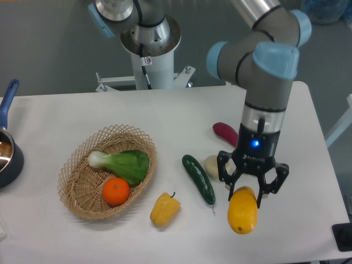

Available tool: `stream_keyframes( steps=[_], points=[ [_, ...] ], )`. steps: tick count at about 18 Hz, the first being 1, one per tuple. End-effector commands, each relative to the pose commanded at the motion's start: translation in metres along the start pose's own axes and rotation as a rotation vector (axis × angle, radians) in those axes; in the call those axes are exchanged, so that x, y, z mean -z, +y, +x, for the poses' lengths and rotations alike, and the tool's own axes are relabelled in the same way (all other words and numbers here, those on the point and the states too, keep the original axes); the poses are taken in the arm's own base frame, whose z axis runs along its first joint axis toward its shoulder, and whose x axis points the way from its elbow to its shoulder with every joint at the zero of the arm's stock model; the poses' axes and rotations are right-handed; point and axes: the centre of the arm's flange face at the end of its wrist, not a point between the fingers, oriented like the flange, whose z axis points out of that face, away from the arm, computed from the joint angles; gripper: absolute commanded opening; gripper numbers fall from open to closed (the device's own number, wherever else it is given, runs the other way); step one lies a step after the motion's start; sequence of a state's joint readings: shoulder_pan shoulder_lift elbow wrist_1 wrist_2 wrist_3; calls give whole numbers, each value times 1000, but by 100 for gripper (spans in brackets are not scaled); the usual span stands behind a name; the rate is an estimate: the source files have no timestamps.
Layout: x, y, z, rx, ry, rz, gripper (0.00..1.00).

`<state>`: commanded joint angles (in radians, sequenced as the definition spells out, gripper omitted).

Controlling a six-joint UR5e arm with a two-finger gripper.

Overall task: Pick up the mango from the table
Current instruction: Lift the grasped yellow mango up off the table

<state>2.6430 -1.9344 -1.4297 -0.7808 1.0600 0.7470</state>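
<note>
Fingers of the black two-finger gripper (248, 191) are clamped on the upper end of the smooth yellow-orange oval mango (242, 210), which hangs from them nose-down over the large white table (165, 115) near its front right part; whether it is fully off the surface is hard to judge from this high angle, though it appears lifted. The grey and blue arm (264, 82) stands nearly upright above it, a small blue light glowing on the wrist.

Just left of the gripper lies a dark green cucumber (198, 179), angled from upper left to lower right, and between it and the gripper a pale cream round object (212, 164) shows partly. A dark red elongated vegetable (225, 133) lies behind, partly hidden by the wrist. A lumpy yellow bell pepper with a dark stem (164, 209) sits further left, just beside a woven wicker basket (82, 170) holding a round orange (116, 191) and a leafy green bok choy (124, 164). At the left edge rests a dark pan with a blue handle (7, 140).
</note>
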Motion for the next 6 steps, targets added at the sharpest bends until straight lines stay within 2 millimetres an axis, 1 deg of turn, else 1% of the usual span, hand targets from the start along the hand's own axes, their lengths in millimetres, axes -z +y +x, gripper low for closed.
stream_keyframes(
  steps=[2,6],
  points=[
    [3,-2,-2,0,-7,4,15],
    [2,-1,-2,2,-5,2,15]
  ],
)
